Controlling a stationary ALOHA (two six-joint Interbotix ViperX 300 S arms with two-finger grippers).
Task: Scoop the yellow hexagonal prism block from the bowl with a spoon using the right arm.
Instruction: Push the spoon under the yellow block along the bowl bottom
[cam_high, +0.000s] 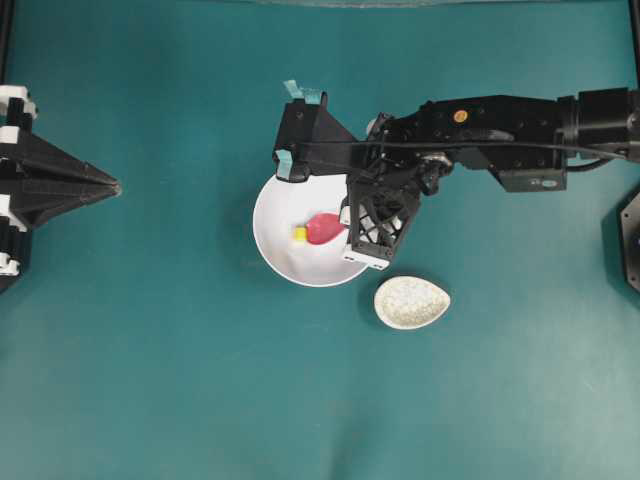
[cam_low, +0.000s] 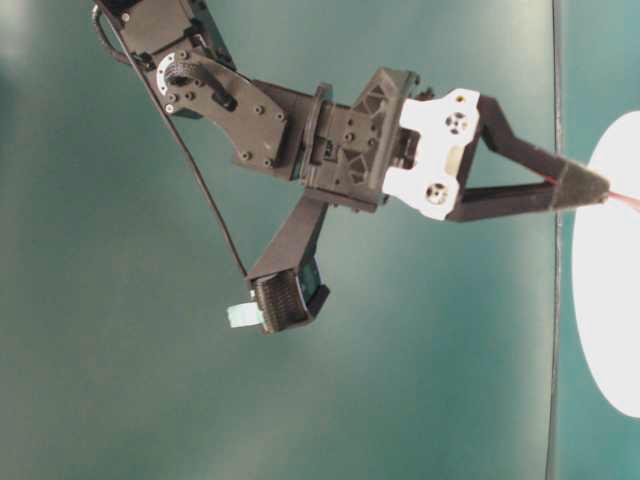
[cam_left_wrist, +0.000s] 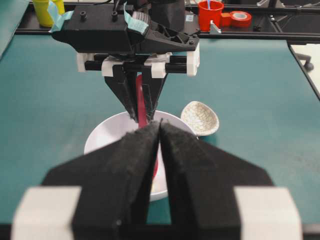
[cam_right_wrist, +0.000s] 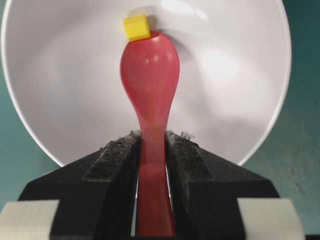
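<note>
Right wrist view, item one: the spoon, pink-red, glossy, deep oval scoop, short straight handle. My right gripper has its jaws partly closed and clamped on the handle just behind the neck, scoop reaching out into the bowl. I judge it stiff and hard, probably ceramic or plastic, so it will not flex; the glaze looks slick, and the padded fingers are what keep it from twisting. The handle is the only sensible place to hold it.

Item two: the yellow hexagonal prism block, tiny, chunky, touching the far tip of the scoop on the bowl floor. I judge it very light and hard, likely to skid ahead of the spoon on the smooth white surface rather than climb in; the bowl wall may help trap it.

Item three: the bowl, round, white, glossy, unrestrained on the table, so liable to slide if pushed.

Item four: left gripper, pads nearly together, nothing between them, parked well apart from the bowl.
</note>
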